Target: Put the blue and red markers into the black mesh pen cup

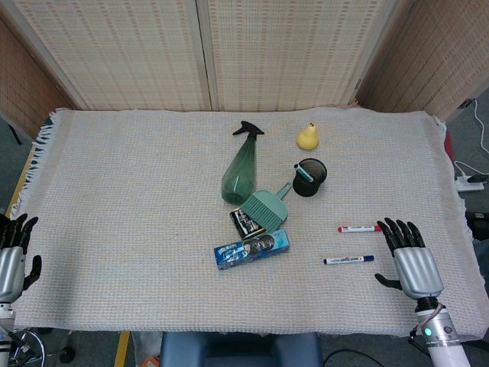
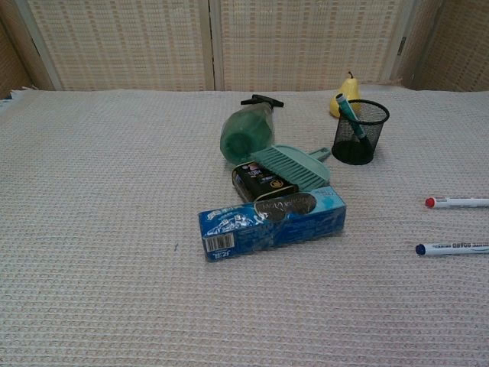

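The black mesh pen cup stands upright right of centre with a green marker leaning in it. The red-capped marker lies flat on the cloth to the right. Nearer the front edge lies the blue-capped marker. My right hand hovers open above the cloth just right of both markers, fingers apart and holding nothing. My left hand sits open at the table's far left edge. The chest view shows neither hand.
A green spray bottle lies on its side at centre, with a teal brush, a dark tin and a blue cookie box clustered in front of it. A yellow pear stands behind the cup. A woven cloth covers the table.
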You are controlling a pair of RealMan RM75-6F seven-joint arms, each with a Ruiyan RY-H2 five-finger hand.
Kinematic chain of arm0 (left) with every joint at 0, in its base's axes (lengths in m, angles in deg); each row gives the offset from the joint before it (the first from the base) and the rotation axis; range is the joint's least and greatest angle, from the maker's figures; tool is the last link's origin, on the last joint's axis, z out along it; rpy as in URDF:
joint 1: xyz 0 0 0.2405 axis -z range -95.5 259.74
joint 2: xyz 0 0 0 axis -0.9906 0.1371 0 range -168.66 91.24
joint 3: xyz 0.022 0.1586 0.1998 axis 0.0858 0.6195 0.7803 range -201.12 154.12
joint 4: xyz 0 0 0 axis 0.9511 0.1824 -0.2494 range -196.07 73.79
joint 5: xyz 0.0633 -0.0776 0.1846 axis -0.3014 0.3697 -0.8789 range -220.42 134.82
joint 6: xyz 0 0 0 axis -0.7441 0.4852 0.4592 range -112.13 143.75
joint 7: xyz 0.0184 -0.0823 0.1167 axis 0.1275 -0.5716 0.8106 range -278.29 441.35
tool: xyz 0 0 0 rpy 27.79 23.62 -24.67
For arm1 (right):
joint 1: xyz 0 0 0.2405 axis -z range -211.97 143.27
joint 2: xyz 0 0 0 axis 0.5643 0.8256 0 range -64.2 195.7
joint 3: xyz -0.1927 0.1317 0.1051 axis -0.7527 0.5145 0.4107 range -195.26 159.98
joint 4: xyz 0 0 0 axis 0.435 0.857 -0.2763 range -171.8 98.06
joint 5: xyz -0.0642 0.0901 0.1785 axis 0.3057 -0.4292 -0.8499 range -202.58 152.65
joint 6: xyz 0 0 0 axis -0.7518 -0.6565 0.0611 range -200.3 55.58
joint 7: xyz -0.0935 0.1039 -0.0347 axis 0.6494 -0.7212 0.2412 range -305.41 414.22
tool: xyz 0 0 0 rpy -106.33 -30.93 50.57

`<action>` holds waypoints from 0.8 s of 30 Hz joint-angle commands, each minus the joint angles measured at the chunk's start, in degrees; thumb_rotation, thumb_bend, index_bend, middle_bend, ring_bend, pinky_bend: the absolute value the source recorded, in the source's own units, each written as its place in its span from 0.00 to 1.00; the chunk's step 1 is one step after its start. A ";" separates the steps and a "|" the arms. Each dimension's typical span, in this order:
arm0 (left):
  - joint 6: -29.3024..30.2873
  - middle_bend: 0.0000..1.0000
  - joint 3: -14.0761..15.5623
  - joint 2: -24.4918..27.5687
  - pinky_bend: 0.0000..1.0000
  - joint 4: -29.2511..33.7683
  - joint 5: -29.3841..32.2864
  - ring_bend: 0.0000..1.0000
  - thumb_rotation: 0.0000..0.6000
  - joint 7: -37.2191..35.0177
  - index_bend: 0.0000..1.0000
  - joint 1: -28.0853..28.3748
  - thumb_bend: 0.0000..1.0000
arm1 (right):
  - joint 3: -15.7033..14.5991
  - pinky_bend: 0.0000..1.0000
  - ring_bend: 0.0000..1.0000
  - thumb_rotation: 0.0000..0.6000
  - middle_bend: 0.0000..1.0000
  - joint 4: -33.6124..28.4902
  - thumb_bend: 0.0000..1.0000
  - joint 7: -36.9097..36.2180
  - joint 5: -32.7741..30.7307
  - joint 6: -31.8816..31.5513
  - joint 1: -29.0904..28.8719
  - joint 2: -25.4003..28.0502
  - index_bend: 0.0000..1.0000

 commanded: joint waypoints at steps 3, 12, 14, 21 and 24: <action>-0.14 0.00 0.13 -0.03 0.10 0.12 -0.19 0.00 1.00 0.35 0.09 0.10 0.48 | 0.10 0.00 0.00 1.00 0.03 -0.13 0.00 0.23 -1.01 0.76 -0.11 0.35 0.00; 0.69 0.00 0.39 0.26 0.10 0.95 -1.32 0.00 1.00 0.67 0.09 -0.19 0.48 | -0.31 0.00 0.00 1.00 0.03 -0.83 0.00 -0.80 -0.09 1.12 -0.18 1.02 0.00; 0.74 0.00 0.32 0.36 0.10 0.95 -1.13 0.00 1.00 0.49 0.09 -0.27 0.48 | -0.26 0.00 0.01 1.00 0.03 -0.81 0.00 -0.65 -0.27 1.28 -0.24 0.87 0.02; 1.11 0.00 0.19 0.52 0.10 1.22 -1.26 0.00 1.00 0.23 0.09 -0.44 0.48 | -0.05 0.00 0.01 1.00 0.03 0.27 0.00 0.09 -0.98 1.93 -0.61 -0.24 0.06; 0.48 0.00 0.21 0.51 0.10 1.19 -0.72 0.00 1.00 0.17 0.09 -0.31 0.48 | 0.00 0.00 0.01 1.00 0.03 0.51 0.00 0.37 -1.83 2.70 -0.83 -0.62 0.08</action>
